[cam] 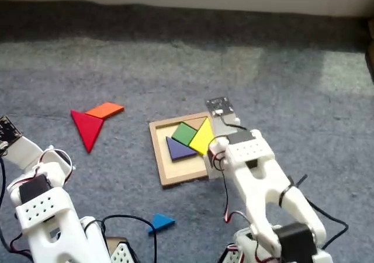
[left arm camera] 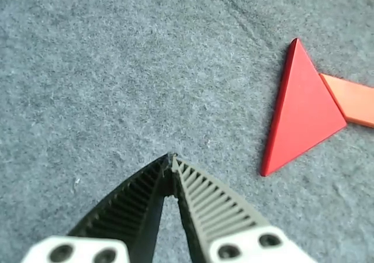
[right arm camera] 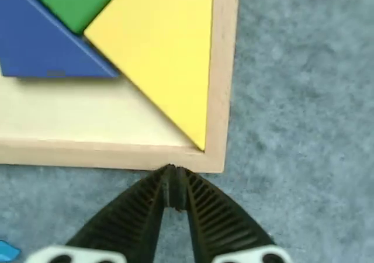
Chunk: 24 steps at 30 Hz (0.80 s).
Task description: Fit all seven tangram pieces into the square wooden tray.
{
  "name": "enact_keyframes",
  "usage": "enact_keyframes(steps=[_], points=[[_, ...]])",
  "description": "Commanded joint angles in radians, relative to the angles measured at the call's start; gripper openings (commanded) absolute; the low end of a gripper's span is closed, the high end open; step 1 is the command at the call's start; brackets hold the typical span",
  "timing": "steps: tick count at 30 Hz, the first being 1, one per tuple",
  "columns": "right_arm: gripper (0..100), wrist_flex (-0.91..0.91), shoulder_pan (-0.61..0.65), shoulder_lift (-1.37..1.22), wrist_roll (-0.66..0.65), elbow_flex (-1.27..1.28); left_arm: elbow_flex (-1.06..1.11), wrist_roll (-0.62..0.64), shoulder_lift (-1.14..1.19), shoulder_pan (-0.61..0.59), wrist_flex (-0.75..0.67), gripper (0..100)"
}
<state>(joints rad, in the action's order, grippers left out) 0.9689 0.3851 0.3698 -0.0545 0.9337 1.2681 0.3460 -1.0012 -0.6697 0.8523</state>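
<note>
R gripper [right arm camera: 171, 170] is sitting clenched & empty at the tray's [right arm camera: 225, 70] outer rim, by the yellow triangle [right arm camera: 163, 47] lying inside w/ a green pc [right arm camera: 76, 3] & a dark blue pc [right arm camera: 41, 47]. L gripper [left arm camera: 171, 158] is hanging clenched & empty near the red triangle [left arm camera: 301, 111], which is touching the orange pc [left arm camera: 350, 99].

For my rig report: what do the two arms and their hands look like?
The left arm and right arm are white blocky plastic with black motors, rows of small round holes, and black, red and white cables. The left hand and right hand each have two dark, tapering, ribbed fingers on white bases.
</note>
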Motion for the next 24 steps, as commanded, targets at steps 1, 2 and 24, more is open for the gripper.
enact_keyframes(steps=[1,2,24], points=[[0.5,-0.067,0.007,0.183,-0.009,0.101,-0.045,0.009,-0.015,0.016,-0.018,0],[0.5,-0.071,0.012,0.216,-0.009,0.127,-0.044,0.009,-0.015,0.016,-0.017,0],[19.2,0.025,0.369,0.007,-0.008,-0.269,-0.044,0.009,-0.015,0.012,-0.014,0]])
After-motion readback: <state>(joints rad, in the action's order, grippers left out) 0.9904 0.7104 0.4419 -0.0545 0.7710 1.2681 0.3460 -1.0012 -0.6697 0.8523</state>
